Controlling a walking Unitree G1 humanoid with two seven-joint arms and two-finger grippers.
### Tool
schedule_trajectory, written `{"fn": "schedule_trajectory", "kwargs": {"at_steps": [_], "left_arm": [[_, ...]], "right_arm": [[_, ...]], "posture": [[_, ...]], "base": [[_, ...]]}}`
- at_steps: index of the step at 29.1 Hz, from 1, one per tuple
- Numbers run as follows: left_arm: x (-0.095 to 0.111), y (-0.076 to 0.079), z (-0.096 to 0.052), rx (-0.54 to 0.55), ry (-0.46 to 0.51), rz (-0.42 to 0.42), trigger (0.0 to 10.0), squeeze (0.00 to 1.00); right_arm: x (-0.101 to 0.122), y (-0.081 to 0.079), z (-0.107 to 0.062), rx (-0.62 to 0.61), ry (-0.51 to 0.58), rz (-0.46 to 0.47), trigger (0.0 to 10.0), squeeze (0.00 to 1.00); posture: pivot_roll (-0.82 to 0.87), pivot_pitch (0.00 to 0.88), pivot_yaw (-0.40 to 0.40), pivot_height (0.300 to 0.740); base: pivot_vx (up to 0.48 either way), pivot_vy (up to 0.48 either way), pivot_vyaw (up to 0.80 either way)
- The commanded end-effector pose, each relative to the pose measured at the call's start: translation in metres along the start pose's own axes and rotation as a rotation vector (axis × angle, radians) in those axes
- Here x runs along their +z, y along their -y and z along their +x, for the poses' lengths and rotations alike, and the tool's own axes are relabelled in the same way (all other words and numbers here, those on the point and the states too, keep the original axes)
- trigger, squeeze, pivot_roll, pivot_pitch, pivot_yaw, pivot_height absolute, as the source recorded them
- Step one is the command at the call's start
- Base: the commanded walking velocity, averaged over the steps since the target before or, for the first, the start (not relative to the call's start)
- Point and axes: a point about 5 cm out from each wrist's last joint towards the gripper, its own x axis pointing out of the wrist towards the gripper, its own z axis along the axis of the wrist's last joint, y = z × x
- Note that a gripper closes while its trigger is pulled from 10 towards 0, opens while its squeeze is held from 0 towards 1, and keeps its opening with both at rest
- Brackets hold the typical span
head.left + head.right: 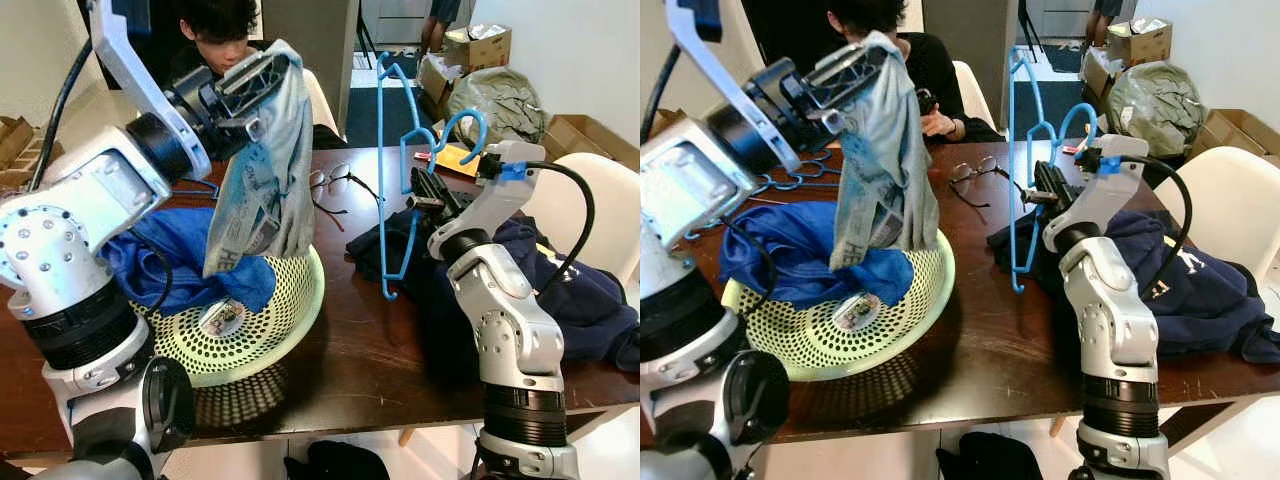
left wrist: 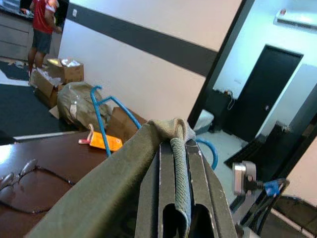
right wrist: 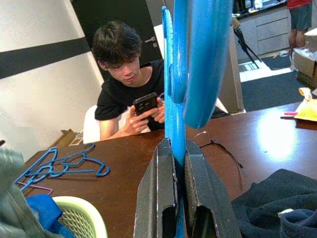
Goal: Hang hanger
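Note:
My right gripper (image 1: pixel 424 192) is shut on a blue plastic hanger (image 1: pixel 386 170), holding it upright above the dark wooden table (image 1: pixel 380 340) at the right; its hook (image 1: pixel 462 125) curls beside my wrist. In the right wrist view the blue hanger (image 3: pixel 174 99) stands clamped between the fingers (image 3: pixel 157 193). My left gripper (image 1: pixel 250 80) is raised at the upper left and shut on a grey-green printed garment (image 1: pixel 265 180) that hangs down over the basket. In the left wrist view the garment (image 2: pixel 148 163) drapes over the fingers (image 2: pixel 173 188).
A pale green perforated basket (image 1: pixel 290 320) holds blue cloth (image 1: pixel 190 250). Dark navy clothes (image 1: pixel 580 290) lie on the table at the right. Glasses (image 1: pixel 335 182) and spare blue hangers (image 3: pixel 64 166) lie farther back. A person (image 3: pixel 131 84) sits across, holding a phone. Boxes (image 1: pixel 480 45) stand behind.

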Motion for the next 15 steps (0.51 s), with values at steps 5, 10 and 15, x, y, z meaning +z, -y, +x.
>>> {"fn": "schedule_trajectory", "kwargs": {"at_steps": [5,10,15], "left_arm": [[-0.0025,0.0021,0.0000,0.018,-0.004,0.036,10.0,0.00],[-0.0043,0.0005,-0.0004,0.033,-0.007,0.040,10.0,0.00],[-0.0066,-0.0022,-0.0010,0.050,-0.007,0.039,10.0,0.00]], "right_arm": [[0.0017,-0.0059,-0.0009,0.072,0.015,0.020,10.0,0.00],[0.0018,-0.0089,-0.0013,0.091,0.013,0.022,10.0,0.00],[0.0003,-0.0108,-0.0018,0.099,0.009,0.026,10.0,0.00]], "posture": [[0.11,0.067,0.020,0.735],[0.10,0.067,0.019,0.735],[0.10,0.067,0.019,0.735]], "base": [[-0.289,0.000,0.00],[-0.338,0.000,0.00],[-0.192,0.000,0.00]]}}
